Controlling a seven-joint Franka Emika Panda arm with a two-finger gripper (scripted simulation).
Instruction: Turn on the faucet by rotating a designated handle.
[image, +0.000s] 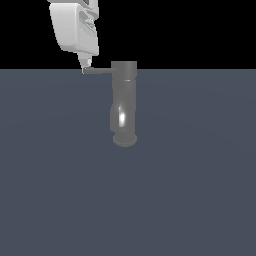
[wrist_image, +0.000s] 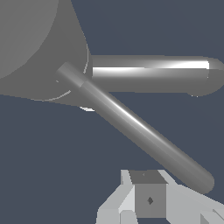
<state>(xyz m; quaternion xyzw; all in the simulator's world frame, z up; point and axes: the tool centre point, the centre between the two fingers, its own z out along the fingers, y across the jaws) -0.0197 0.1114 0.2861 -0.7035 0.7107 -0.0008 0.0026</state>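
In the exterior view the glossy grey faucet is a column with a bright highlight, a wider round base at the bottom and a squarish cap on top. The handle, a thin straight bar, sticks out from the cap toward the exterior view's left. My gripper comes down from the upper left, its fingers drawn into one narrow tip at the handle's outer end, shut with nothing between them. In the wrist view the handle runs diagonally from the faucet toward my fingertips, which sit beside its free end.
A flat dark blue-grey floor spreads under the faucet. A second shiny cylinder, part of the faucet, extends sideways in the wrist view. Black background lies beyond the floor's far edge.
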